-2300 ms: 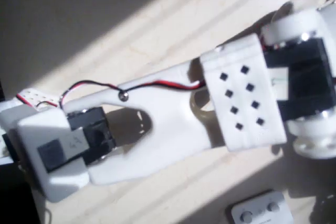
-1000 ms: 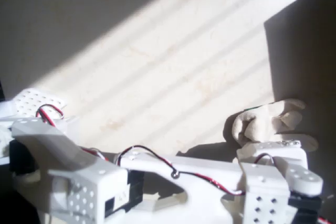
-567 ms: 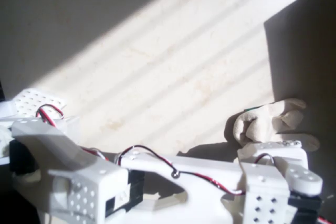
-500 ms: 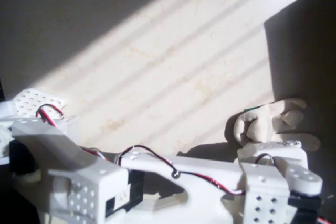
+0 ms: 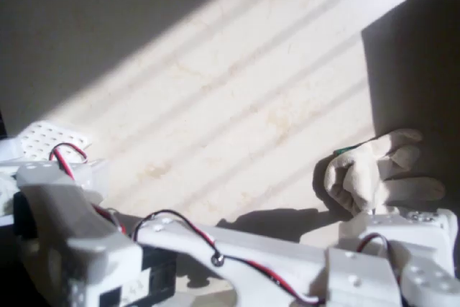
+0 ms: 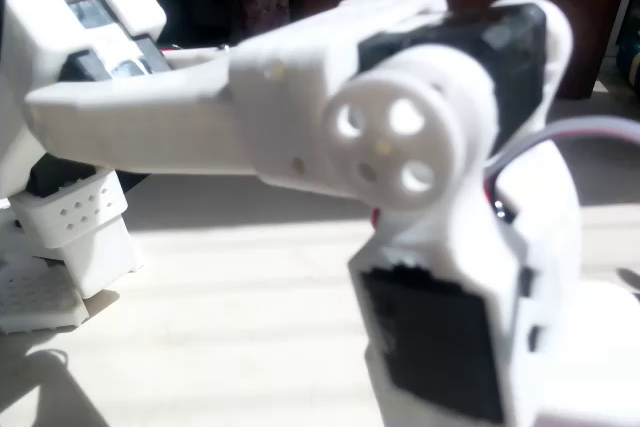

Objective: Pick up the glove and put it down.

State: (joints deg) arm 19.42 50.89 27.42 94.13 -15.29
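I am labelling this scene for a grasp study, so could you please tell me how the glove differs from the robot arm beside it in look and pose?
In the overhead view:
1. The glove is soft, rumpled fabric with rounded fingers; the arm is hard moulded plastic with straight edges.
2. The glove is plain cream-white; the arm carries red and black wires.
3. The glove lies small at the right, half in shadow; the arm spans the bottom edge.

Both are whitish.

Sunlit pale table (image 5: 237,98), green-edged glove (image 5: 343,151)

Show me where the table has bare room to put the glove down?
The sunlit table, from the shadow up top down to the arm and left of the glove, is bare. It is crowded along the bottom edge, where the arm lies beside the glove.
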